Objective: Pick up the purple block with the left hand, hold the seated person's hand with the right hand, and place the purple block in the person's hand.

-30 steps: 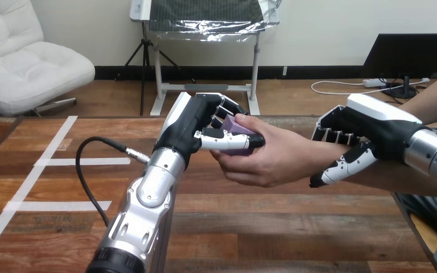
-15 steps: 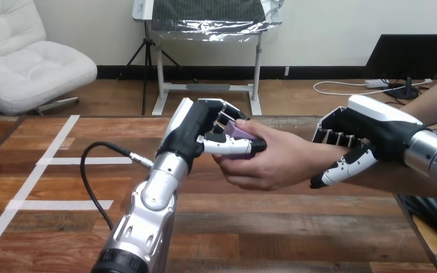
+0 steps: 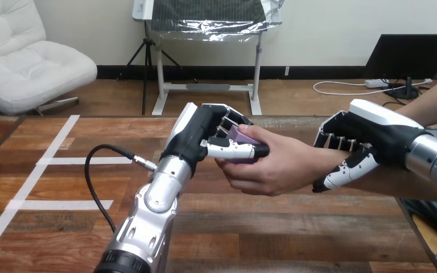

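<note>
The left hand (image 3: 196, 136) has its fingers and thumb bent round the purple block (image 3: 240, 135). The block sits between the fingers above and the thumb in front, so it cannot slip out. Just past the fingertips is the person's hand (image 3: 279, 165). It is cupped, and it touches the far end of the block, with its own fingers curled under it. So both hands are on the block now. I think this is the handing-over step, and the block is not let go yet.

The right hand (image 3: 375, 133) is on the person's wrist. Its fingers bend over the top of the wrist and its thumb comes round below, so it wraps the wrist loosely. I think it does this to hold the person's hand steady in one spot, so the left hand knows where to put the block.

Both hands are up above the table (image 3: 262, 227), not resting on it. Next, the left hand needs to open its fingers slowly, so the block does not fall.
</note>
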{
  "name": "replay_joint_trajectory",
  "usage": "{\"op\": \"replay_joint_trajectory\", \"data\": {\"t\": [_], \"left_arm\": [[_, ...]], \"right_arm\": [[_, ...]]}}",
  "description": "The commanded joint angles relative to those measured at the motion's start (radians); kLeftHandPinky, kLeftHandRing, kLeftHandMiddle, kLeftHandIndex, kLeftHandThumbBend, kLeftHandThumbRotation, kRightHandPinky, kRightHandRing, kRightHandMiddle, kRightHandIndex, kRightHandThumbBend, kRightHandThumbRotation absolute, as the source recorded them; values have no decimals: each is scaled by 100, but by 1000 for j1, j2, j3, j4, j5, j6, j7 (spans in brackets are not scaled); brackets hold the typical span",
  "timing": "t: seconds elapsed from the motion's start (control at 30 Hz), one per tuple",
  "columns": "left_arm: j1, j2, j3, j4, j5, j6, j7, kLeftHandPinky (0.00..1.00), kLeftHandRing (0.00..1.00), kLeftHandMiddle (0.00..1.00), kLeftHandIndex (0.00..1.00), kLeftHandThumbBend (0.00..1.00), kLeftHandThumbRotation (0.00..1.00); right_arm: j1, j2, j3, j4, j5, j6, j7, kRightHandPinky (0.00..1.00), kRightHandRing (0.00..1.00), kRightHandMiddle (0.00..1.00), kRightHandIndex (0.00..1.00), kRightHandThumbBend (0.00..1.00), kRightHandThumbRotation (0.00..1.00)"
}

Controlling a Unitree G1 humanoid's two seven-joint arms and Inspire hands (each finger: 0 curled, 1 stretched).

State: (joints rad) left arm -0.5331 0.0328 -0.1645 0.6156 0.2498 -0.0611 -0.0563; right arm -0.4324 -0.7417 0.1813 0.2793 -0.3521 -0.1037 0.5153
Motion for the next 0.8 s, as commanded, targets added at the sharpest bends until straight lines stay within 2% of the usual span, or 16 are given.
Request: {"op": "replay_joint_trajectory", "data": {"t": [0.0, 0.23, 0.37, 0.47, 0.53, 0.77], "left_arm": [[-67, -60, -71, 2, 19, -32, -32, 33, 40, 43, 46, 66, 0], [-60, -55, -74, -3, 22, -35, -28, 32, 39, 43, 46, 65, 0], [-51, -51, -72, -30, 16, -3, -41, 33, 41, 45, 48, 66, 0], [-43, -44, -74, -60, 16, 28, -57, 36, 45, 49, 51, 68, 5], [-37, -39, -76, -79, 18, 44, -66, 41, 51, 54, 55, 72, 18], [-7, -30, -67, -164, -3, 111, -106, 52, 63, 65, 67, 81, 43]], "right_arm": [[3, 12, -21, -14, 24, -5, 2, 32, 38, 44, 50, 80, 19], [9, 11, -23, -13, 24, -8, 1, 33, 39, 45, 51, 80, 19], [12, 10, -23, -15, 21, -4, 0, 34, 41, 46, 51, 80, 19], [14, 8, -24, -17, 23, -3, 5, 35, 41, 47, 51, 80, 20], [15, 7, -24, -18, 25, -3, 10, 36, 42, 47, 52, 80, 22], [14, 1, -26, -26, 41, 12, 56, 42, 49, 54, 57, 82, 29]]}}
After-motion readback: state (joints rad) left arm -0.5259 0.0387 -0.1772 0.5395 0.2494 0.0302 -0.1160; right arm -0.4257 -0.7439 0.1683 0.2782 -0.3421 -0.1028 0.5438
